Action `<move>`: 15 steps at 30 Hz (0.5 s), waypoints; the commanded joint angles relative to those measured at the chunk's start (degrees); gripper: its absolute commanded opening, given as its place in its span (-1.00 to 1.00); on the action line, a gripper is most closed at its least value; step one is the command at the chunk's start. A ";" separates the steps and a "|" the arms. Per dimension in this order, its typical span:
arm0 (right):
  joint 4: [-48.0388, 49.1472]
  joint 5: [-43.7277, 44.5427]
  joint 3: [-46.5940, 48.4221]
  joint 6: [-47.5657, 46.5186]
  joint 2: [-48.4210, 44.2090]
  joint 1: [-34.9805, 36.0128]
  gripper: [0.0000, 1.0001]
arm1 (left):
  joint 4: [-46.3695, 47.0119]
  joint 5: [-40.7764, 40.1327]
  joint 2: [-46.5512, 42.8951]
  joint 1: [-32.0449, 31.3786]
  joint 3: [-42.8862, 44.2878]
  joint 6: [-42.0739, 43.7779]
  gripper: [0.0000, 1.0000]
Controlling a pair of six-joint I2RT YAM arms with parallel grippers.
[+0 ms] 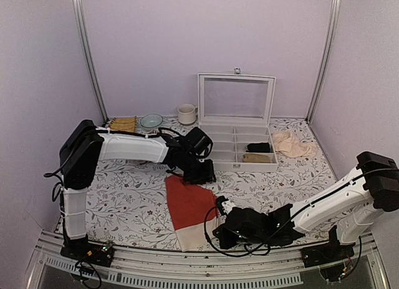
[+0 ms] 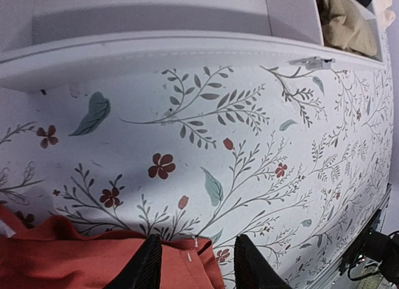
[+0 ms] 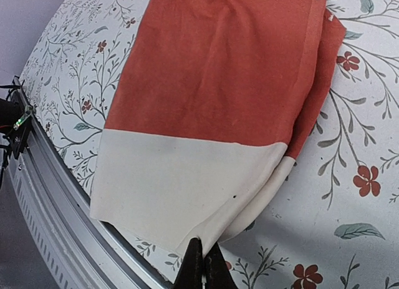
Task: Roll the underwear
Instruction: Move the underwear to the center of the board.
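no text, label, brand, number or sign can be read in any view. on the cream waistband (image 3: 181, 183) of the underwear (image 3: 218, 64) only a small dark speck is made out.

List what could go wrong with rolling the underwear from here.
1. The right gripper seems to pinch only a waistband corner; it may slip out.
2. The folded layers of the underwear sit offset, so the roll may skew.
3. The waistband lies by the table rail; it could slide off.
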 commanded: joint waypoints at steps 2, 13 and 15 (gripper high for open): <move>4.95 0.77 -3.59 1.20 0.96 -0.24 -1.00 | -6.69 -0.19 4.73 -2.22 4.51 0.36 -0.16; 12.16 1.16 -7.51 1.67 1.69 -0.26 -1.00 | -15.60 -2.33 9.38 -3.81 12.16 0.53 0.08; 13.20 1.11 -7.87 1.63 2.15 -0.23 -1.00 | -17.15 -2.78 10.95 -4.17 14.37 0.61 0.08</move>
